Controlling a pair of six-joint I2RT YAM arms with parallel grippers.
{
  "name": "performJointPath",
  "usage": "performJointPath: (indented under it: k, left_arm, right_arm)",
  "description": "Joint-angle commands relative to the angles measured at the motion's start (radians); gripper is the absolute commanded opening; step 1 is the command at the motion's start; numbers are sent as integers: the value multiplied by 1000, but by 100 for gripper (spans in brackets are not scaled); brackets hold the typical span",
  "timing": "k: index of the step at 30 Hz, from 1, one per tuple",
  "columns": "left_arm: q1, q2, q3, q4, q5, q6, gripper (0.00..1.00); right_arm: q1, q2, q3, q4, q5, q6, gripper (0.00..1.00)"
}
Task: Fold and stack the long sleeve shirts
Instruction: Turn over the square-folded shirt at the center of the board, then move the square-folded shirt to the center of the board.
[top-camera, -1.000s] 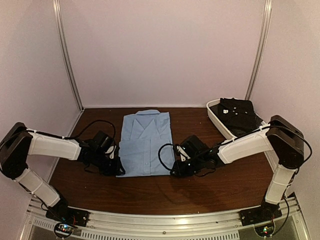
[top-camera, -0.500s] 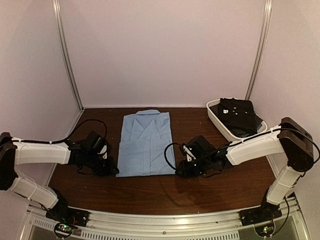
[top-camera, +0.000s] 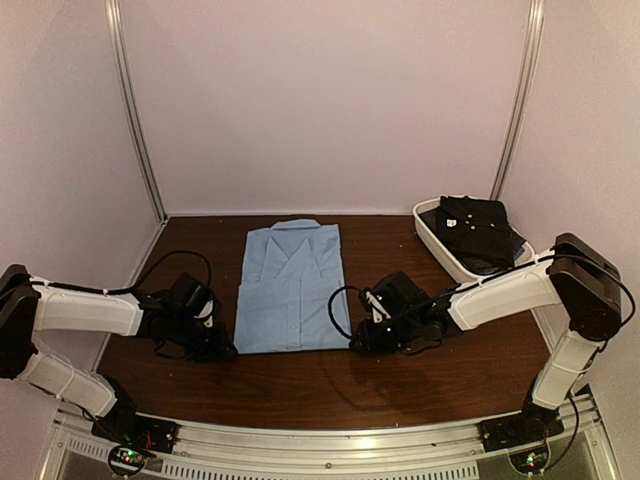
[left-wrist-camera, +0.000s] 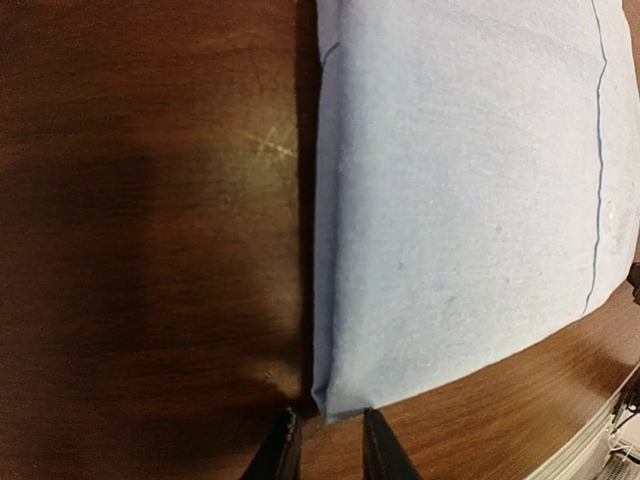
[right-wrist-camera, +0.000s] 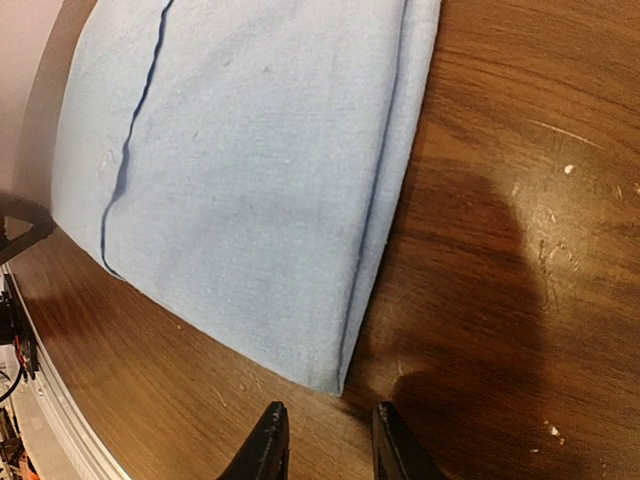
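My left pincer (left-wrist-camera: 329, 418) has slid back and outward, off the near-left corner of the light blue shirt (top-camera: 290, 290), and now lies just clear of it on the counter (top-camera: 330, 385); my right pincer (right-wrist-camera: 328, 412) has drawn away from the near-right corner; both elbows have swung outward and lower.

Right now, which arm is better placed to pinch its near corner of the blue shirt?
Left, slightly. A corner of the shirt sits right at the left gripper; the right gripper has bare table between it and its corner.
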Motion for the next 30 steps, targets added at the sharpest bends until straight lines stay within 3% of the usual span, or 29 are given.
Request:
performJointPath:
  k: [1, 17, 30]
  left_arm:
    - [-7, 19, -10, 74, 23, -22, 23]
    - [-5, 40, -13, 54, 0, -21, 21]
    - [-7, 47, -12, 66, 4, -9, 8]
  right_arm:
    - [-15, 15, -7, 27, -13, 12, 30]
    - [-17, 53, -6, 78, -48, 20, 29]
    - [-17, 71, -4, 102, -65, 25, 26]
